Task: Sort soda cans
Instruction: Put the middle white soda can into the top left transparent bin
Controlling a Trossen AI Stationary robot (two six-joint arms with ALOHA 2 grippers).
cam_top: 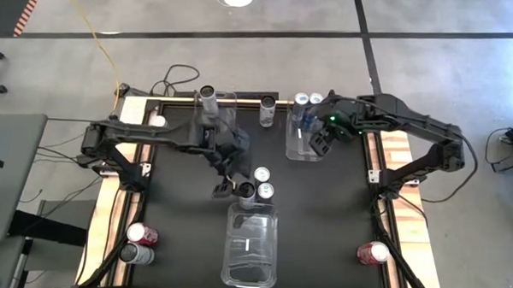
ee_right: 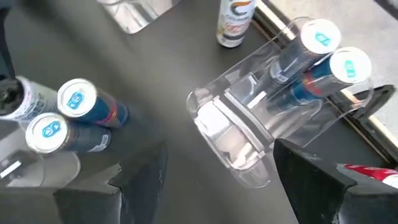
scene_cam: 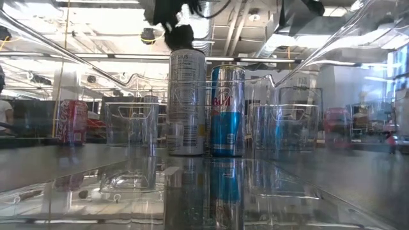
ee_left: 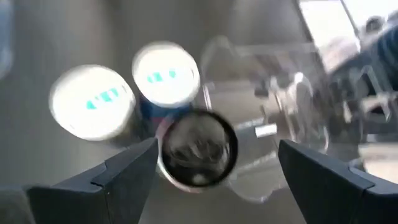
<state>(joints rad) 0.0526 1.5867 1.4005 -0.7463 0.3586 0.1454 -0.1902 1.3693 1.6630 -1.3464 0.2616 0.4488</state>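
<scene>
Three soda cans stand together mid-table: a dark grey one [cam_top: 246, 193] and two blue-and-silver ones [cam_top: 261, 175] [cam_top: 267, 191]. My left gripper [cam_top: 225, 189] hangs open just above the grey can [ee_left: 198, 149], one finger on either side of its top, the left finger very near its rim. In the low view the grey can [scene_cam: 186, 102] stands upright beside a blue one [scene_cam: 227, 108]. My right gripper [cam_top: 321, 143] is open over the far right clear bin [ee_right: 249, 134], which holds two blue cans [ee_right: 322, 38] [ee_right: 350, 66].
A clear bin [cam_top: 251, 246] sits at the near edge and another [cam_top: 226, 117], with a dark can [cam_top: 208, 96] in it, stands far left. A lone can [cam_top: 268, 103] stands at the far edge. Red cans [cam_top: 142, 234] [cam_top: 374, 252] and a dark can [cam_top: 137, 254] stand near the front corners.
</scene>
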